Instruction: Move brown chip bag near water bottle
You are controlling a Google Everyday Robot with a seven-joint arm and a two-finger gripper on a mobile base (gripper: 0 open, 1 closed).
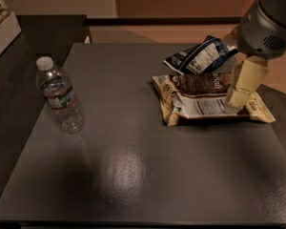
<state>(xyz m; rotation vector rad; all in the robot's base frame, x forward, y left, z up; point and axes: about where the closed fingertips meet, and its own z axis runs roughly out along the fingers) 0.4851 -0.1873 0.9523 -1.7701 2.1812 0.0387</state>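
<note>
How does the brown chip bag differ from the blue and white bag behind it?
The brown chip bag is larger than the blue and white bag. It is dark brown with tan edges; the other is dark blue and white. The gripper hangs over the brown bag's right end, not the blue one. Both lie on the table.

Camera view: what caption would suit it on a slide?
The gripper over the right end of a crinkled brown chip bag; clear plastic water bottle upright left on the dark table.
</note>
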